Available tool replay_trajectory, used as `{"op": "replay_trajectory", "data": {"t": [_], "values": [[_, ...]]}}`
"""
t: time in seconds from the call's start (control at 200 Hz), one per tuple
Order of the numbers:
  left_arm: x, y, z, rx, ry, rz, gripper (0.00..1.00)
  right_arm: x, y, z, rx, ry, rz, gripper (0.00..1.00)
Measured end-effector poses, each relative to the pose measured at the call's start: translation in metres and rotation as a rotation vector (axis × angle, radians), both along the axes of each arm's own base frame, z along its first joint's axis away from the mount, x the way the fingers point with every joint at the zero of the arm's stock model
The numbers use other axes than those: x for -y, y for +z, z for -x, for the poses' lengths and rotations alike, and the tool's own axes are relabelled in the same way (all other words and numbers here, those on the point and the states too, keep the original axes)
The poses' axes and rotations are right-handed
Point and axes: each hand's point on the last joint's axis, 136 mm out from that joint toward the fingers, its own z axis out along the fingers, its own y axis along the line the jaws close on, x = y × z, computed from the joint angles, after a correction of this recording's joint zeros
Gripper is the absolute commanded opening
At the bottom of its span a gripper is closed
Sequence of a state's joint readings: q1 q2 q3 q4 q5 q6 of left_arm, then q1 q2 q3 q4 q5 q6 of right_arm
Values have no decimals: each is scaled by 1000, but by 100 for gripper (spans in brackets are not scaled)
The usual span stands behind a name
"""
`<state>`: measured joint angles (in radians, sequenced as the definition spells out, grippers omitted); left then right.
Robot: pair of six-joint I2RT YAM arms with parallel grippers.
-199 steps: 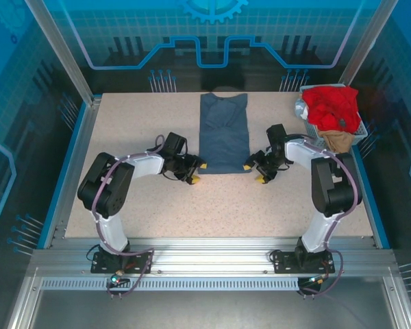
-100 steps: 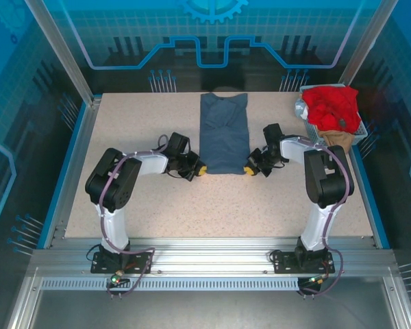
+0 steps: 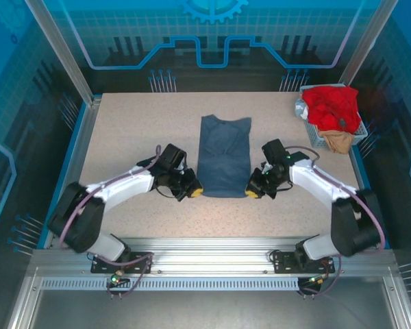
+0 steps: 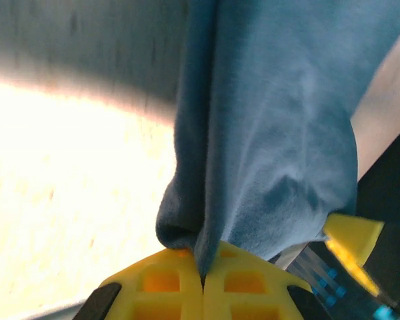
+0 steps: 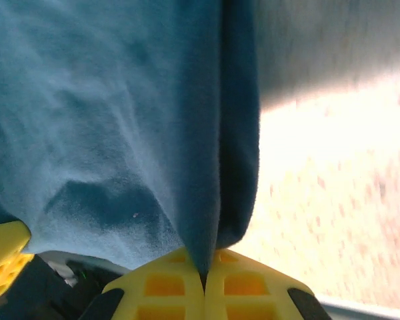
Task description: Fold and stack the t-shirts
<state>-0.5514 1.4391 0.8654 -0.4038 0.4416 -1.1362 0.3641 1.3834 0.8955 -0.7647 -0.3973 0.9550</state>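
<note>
A dark slate-blue t-shirt (image 3: pixel 223 155), folded into a long strip, lies in the middle of the table. My left gripper (image 3: pixel 194 192) is shut on its near left corner, and my right gripper (image 3: pixel 252 192) is shut on its near right corner. In the left wrist view the blue cloth (image 4: pixel 267 127) is pinched between the yellow fingers (image 4: pixel 153 290). The right wrist view shows the same cloth (image 5: pixel 120 127) clamped between yellow fingers (image 5: pixel 253 287). A red t-shirt (image 3: pixel 331 104) is heaped over a tan one (image 3: pixel 338 140) at the back right.
A small grey wire basket (image 3: pixel 314 133) at the table's back right corner holds the red and tan shirts. Blue rails (image 3: pixel 70 161) edge the table on the left and right. The speckled tabletop (image 3: pixel 137 130) stretches out on both sides of the blue shirt.
Both grippers closed on the near corners of the blue shirt and pulled it a little towards the near edge. Both arms stretched out higher and nearer.
</note>
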Motion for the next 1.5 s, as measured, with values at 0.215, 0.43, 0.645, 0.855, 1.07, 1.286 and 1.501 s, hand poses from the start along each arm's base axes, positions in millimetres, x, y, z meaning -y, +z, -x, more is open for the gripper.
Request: {"op": "replay_trajectory", "data": {"t": [0.215, 0.43, 0.645, 0.855, 1.07, 1.286, 1.501], "values": [[-4, 58, 69, 84, -125, 35, 0, 2, 49, 61, 46, 81, -33, 0], [-12, 95, 79, 171, -125, 23, 0, 1, 98, 72, 64, 39, -73, 0], [-19, 106, 51, 236, -45, -55, 0, -9, 116, 38, 77, -2, -52, 0], [-24, 100, 12, 248, 43, -144, 0, -14, 107, -7, 67, -47, 2, 0], [-31, 100, -46, 265, 138, -150, 0, -12, 101, -63, 103, -108, 36, 0], [-36, 45, -130, 184, 197, -147, 12, -11, 54, -133, 58, -154, 65, 43], [-45, 6, -193, 157, 200, -177, 50, -14, 16, -219, 130, -101, 87, 69]]}}
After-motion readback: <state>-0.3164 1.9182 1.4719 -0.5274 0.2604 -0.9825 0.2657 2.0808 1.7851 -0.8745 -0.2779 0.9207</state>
